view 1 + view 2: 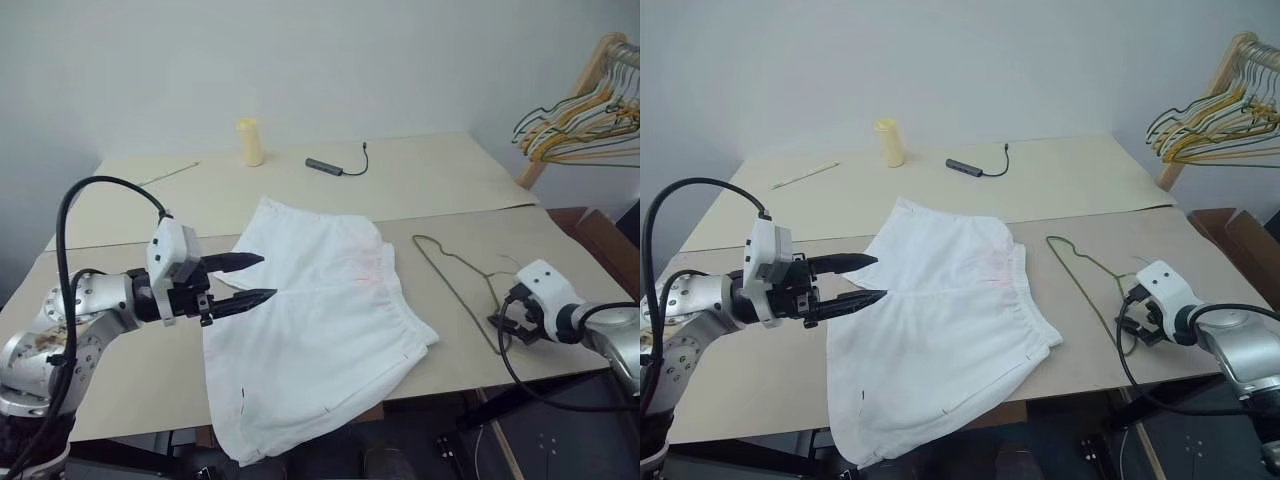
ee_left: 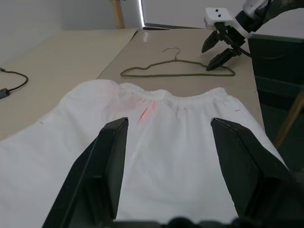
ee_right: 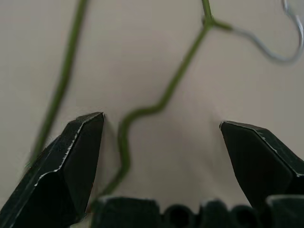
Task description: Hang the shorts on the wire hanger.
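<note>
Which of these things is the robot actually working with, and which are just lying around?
In use:
the shorts
the wire hanger

Lying about:
yellow cup
dark cable adapter
pencil
bunch of hangers on the wooden rack

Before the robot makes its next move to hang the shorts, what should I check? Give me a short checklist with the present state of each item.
1. Left pincer open and empty: ok; it hovers over the shorts' edge, holding nothing.
2. Right pincer open and empty: ok; its fingers stand apart over the wire hanger.
3. Wire hanger free to pick up: ok; it lies flat on the table, beside the shorts, not touching them.
4. Shorts spread flat: ok; one leg hangs over the table's front edge.
5. Right pincer lined up on the wire: ok; a wire runs between its fingers in the right wrist view.
6. Slip risk of overhanging leg: cannot tell.
</note>
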Tool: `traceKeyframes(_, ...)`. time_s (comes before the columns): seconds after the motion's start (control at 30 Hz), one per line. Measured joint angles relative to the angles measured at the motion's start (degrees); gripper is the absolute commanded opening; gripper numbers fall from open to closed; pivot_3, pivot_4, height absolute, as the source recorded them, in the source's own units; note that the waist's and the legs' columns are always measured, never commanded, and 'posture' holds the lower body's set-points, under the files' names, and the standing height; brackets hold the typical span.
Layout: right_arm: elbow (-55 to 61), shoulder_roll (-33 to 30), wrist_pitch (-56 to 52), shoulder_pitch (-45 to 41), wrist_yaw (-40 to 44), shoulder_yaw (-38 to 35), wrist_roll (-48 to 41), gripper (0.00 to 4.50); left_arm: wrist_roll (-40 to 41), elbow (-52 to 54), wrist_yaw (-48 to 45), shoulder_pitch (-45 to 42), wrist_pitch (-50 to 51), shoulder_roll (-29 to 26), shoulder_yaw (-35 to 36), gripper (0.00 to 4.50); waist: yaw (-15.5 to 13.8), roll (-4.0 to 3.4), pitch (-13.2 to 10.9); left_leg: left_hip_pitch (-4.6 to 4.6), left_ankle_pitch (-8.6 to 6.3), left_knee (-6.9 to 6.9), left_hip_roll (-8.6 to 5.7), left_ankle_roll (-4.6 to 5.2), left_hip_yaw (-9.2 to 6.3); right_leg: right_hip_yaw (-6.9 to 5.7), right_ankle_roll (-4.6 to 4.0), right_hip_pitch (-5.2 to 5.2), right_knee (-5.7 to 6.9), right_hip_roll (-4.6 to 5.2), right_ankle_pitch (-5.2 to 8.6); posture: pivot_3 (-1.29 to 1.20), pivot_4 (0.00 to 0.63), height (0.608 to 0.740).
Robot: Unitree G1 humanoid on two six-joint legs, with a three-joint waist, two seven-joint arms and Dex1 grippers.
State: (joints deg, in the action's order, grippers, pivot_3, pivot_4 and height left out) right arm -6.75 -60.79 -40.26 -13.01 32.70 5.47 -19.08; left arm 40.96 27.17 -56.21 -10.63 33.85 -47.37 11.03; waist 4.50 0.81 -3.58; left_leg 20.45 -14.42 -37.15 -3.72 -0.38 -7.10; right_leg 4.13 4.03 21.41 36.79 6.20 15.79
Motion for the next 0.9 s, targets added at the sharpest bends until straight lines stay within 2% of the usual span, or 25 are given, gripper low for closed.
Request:
traceKeyframes(0.1, 1.10, -0.45, -4.90, 0.72, 1.77, -1.35, 0.17, 3.84, 1.41, -0.02, -1.75, 0.00, 1.31, -0.82, -0.01, 3.00, -0.20, 0.01, -0.01, -0.14, 0.00, -0.05, 0.01, 0.00, 0.28, -0.08, 0.02, -0.19, 0.00, -0.03, 0.01, -0.15, 0.028, 0.740)
traceKeyframes(0.37, 3.73, 1.14, -9.85, 2.38, 6.02, -3.69, -0.21, 0.96, 1.99, 0.00, -3.21, -0.01, 1.87, -0.98, -0.46, 3.00, -0.45, 0.07, 0.02, -0.17, -0.01, -0.21, 0.04, 0.00, 0.29, -0.15, 0.05, -0.35, -0.02, -0.09, 0.01, -0.15, 0.028, 0.740)
traceKeyframes(0.47, 3.63, 1.62, -10.36, 2.05, 6.05, -3.90, 0.43, 0.08, 1.98, 0.00, -3.52, -0.15, 1.87, -0.98, -0.89, 3.00, -0.40, 0.15, 0.06, -0.17, -0.01, -0.21, 0.05, -0.01, 0.29, -0.15, 0.05, -0.34, -0.02, -0.09, 0.00, -0.15, 0.028, 0.740)
traceKeyframes(0.77, 2.15, 4.19, -12.70, -1.29, 5.65, -3.97, 2.41, 0.03, 1.94, -0.10, -3.58, -2.11, 1.88, -1.10, -1.13, 3.00, 0.07, 0.23, 0.11, -0.18, -0.01, -0.25, 0.08, -0.01, 0.35, -0.12, 0.06, -0.33, -0.03, -0.12, -0.03, -0.16, 0.019, 0.740)
traceKeyframes(0.9, 1.92, 6.25, -6.95, -1.58, 1.17, -4.31, 6.58, 0.03, 1.81, -2.19, -3.50, -4.64, 1.87, -1.05, -1.97, 3.00, 0.82, 0.21, 0.11, -0.13, -0.01, -0.25, 0.07, -0.01, 0.36, -0.10, 0.07, -0.24, 0.00, -0.11, -0.03, -0.16, 0.019, 0.740)
